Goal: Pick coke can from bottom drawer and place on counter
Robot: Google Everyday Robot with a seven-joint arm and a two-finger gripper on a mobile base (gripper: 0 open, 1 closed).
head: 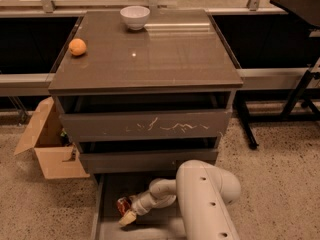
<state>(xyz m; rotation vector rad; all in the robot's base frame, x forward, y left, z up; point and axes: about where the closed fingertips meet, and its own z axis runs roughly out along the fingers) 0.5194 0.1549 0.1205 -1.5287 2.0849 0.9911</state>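
The bottom drawer (109, 190) is pulled open at the foot of the cabinet. The coke can (123, 203), red with a silvery end, lies in its front left part. My gripper (128, 216) is down inside the drawer, right against the can on its front right side. My white arm (205, 204) reaches in from the lower right and hides much of the drawer. The counter (150, 54) is the glossy dark top of the cabinet, well above the gripper.
An orange (77, 47) sits at the counter's left edge and a white bowl (135, 17) at its back. The scratched upper drawer (145, 125) and the middle drawer stand slightly out above the gripper. A cardboard box (47, 146) is on the floor to the left, black table legs (300, 91) to the right.
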